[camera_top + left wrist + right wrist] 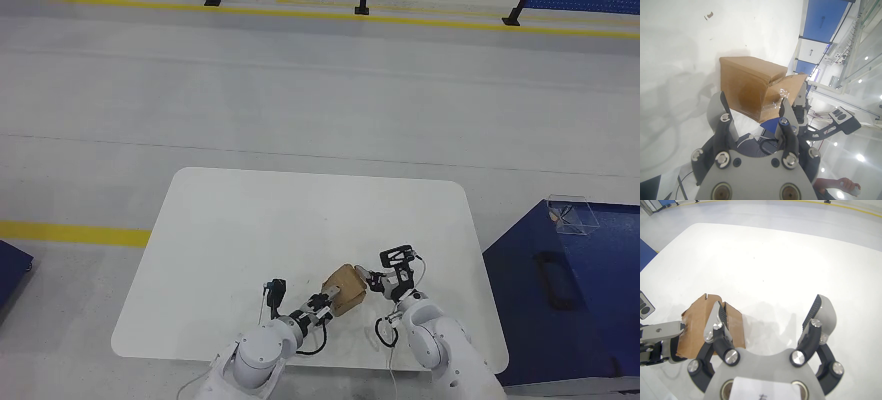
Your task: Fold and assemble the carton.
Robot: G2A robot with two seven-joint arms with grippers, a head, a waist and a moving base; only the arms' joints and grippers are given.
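1. The white table [300, 210] lies under both pincers and stretches well away ahead of them.
2. The brown carton [345, 288] is held just above the table between the left pincer [753, 96] and the right pincer [768, 300], touching each. It is a partly formed box. One flap [789, 85] stands out on the side toward the right pincer, and clear tape shines on the end facing the left pincer.
3. The left pincer is clasped on the carton's near end, with one finger on either side, spread as far as the box is wide.
4. The right pincer is spread wide and holds nothing. One finger [719, 313] leans against the carton's flap, and the other hangs over bare table.
5. A small scrap of cardboard [709, 15] lies on the table well ahead of the left pincer, past the carton.
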